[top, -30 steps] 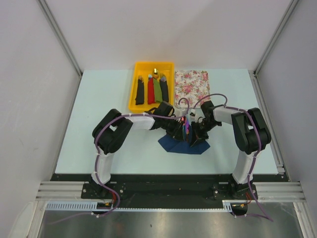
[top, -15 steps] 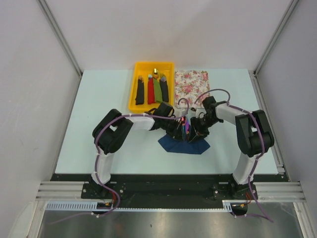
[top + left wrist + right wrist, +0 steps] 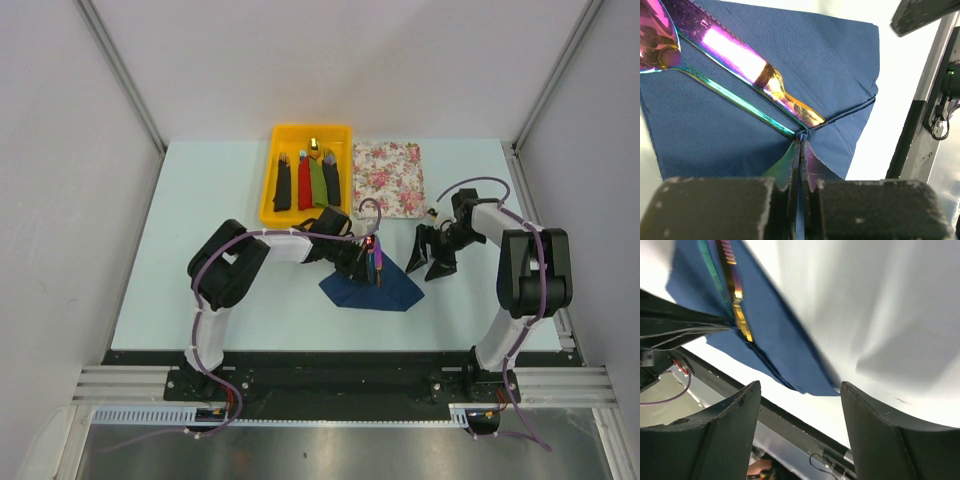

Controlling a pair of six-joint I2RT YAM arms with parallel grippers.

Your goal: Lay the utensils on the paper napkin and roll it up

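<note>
Pinching paper napkin's folded edge at utensils' handle ends: left gripper (image 3: 799, 165); right gripper (image 3: 800, 390) (jaws spread) empty nearby.

Bright, even overhead light. Hard glare on the iridescent metal knife (image 3: 735, 55). Right wrist view motion-blurred; soft shadow on white table (image 3: 890, 315).

A rectangular yellow plastic tray (image 3: 270, 212) sits at the pale table's (image 3: 200, 200) 12 o'clock, holding narrow black, red and green bundles (image 3: 308, 183). At its 3 o'clock lies a white-and-pink floral rectangular mat (image 3: 389, 178). At the tray's 5 o'clock lies a rumpled dark navy-blue paper napkin (image 3: 392, 292), with slim iridescent metal utensils (image 3: 378, 263) on it beside the left gripper (image 3: 367, 264). The right gripper (image 3: 430, 262) stands at the napkin's 2 o'clock, jaws spread.
</note>
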